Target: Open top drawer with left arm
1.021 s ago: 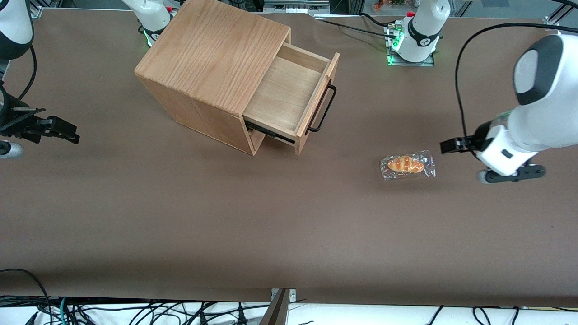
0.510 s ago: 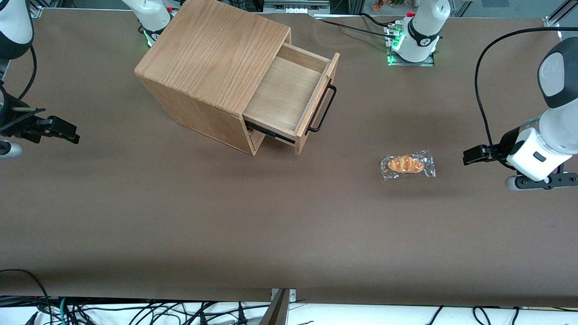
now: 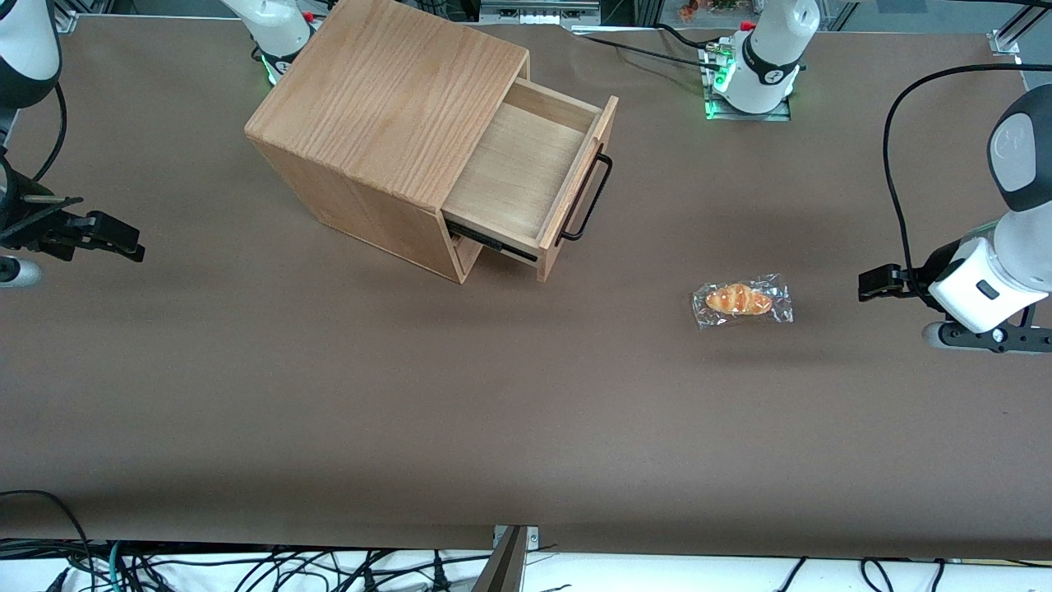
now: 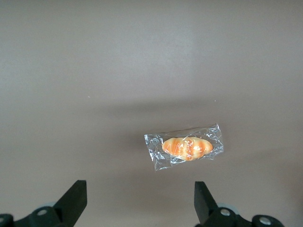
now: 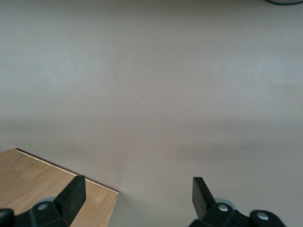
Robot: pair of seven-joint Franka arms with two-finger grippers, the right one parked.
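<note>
The top drawer [image 3: 526,168] of the light oak box [image 3: 386,99] stands pulled out, showing its pale plywood inside. Its black bar handle [image 3: 585,199] is free. The left arm [image 3: 998,263] is far from the drawer, toward the working arm's end of the table. Its gripper [image 3: 873,284] is open and empty above the table, beside the wrapped bread roll. In the left wrist view the gripper [image 4: 139,208] has its fingers [image 4: 73,201] wide apart with the wrapped bread roll on the brown table beyond them.
A bread roll in clear wrap [image 3: 742,301] lies on the brown table [image 3: 526,411] between the drawer and the left gripper; it also shows in the left wrist view [image 4: 185,147]. The oak box's top edge shows in the right wrist view [image 5: 42,182].
The left arm has moved away from the drawer and bread roll toward the working arm's end of the table. The drawer and roll have not moved.
</note>
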